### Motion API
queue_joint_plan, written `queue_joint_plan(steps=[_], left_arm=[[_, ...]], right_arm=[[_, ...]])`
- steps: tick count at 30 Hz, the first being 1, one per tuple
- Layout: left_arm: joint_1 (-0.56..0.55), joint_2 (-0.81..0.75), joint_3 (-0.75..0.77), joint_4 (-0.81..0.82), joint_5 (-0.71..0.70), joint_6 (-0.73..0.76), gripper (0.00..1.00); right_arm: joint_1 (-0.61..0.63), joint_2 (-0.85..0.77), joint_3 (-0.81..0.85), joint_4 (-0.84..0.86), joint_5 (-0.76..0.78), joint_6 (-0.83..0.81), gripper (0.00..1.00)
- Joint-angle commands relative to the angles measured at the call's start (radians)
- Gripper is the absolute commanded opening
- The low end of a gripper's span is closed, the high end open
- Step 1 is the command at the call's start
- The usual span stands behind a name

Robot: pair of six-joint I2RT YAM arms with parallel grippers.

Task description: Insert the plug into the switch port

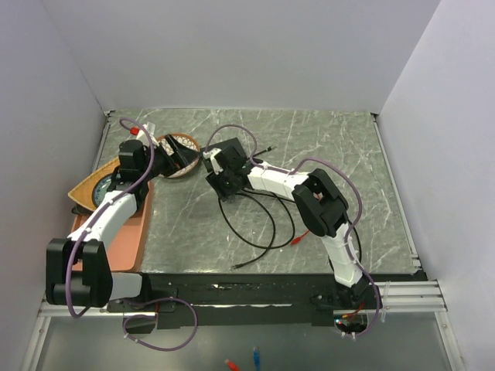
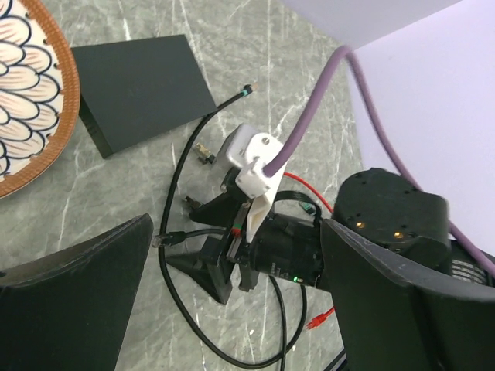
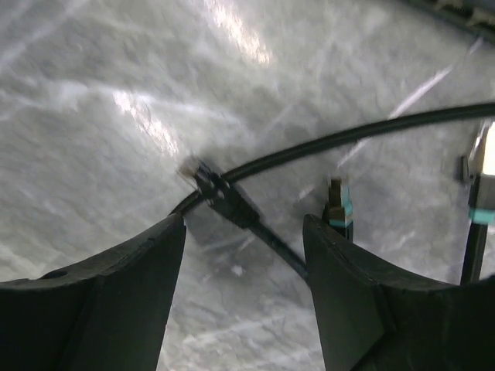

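Note:
The switch (image 2: 139,89) is a flat matte-black box lying on the marble table beside the patterned dish; its sockets do not show. The same switch (image 1: 232,149) sits just behind the right gripper (image 1: 219,179). A black plug (image 3: 209,185) with a clear tip lies on the table on its black cable, between the right gripper's (image 3: 244,224) open fingers, touching neither. From the left wrist view, that plug (image 2: 165,239) rests just off the right gripper's fingertips. The left gripper (image 2: 236,224) hovers wide open and holds nothing.
A teal-booted plug (image 3: 338,205) lies beside the right finger, and its tip points toward the switch. Black cable loops (image 1: 259,224) and a red-tipped lead (image 1: 302,239) lie in the middle. The patterned dish (image 1: 186,147) and an orange tray (image 1: 128,232) sit at the left.

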Motion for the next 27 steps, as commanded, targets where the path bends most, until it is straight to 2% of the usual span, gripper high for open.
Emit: queue_joint_plan(steps=[1, 5, 6, 8, 9, 11, 15, 21, 27], left_arm=[[0.007, 0.014, 0.035, 0.038, 0.028, -0.004, 0.96], [0.008, -0.009, 0.026, 0.040, 0.019, -0.001, 0.96], [0.008, -0.015, 0.024, 0.041, 0.019, 0.000, 0.96], [0.008, -0.036, 0.020, 0.041, 0.010, 0.003, 0.96], [0.008, -0.045, 0.017, 0.043, 0.008, 0.005, 0.96], [0.008, -0.068, 0.003, 0.055, 0.007, 0.003, 0.96], [0.008, -0.110, -0.032, 0.110, 0.027, -0.006, 0.96], [0.008, -0.213, -0.092, 0.187, 0.004, -0.017, 0.96], [0.004, -0.263, -0.104, 0.257, 0.085, -0.021, 0.96]], right_arm=[[0.003, 0.045, 0.061, 0.017, 0.031, -0.011, 0.65], [0.002, 0.058, 0.061, 0.020, 0.010, -0.037, 0.49], [0.003, 0.059, 0.066, 0.015, 0.010, -0.041, 0.40], [0.002, 0.064, 0.067, 0.009, 0.010, -0.053, 0.28], [0.003, 0.064, 0.066, 0.007, 0.020, -0.054, 0.13], [0.003, 0.053, 0.058, 0.009, 0.056, -0.059, 0.00], [0.002, -0.071, -0.035, 0.061, 0.146, -0.070, 0.00], [0.000, -0.301, -0.135, 0.080, 0.131, -0.071, 0.00], [0.002, -0.476, -0.206, 0.078, 0.110, -0.024, 0.00]])
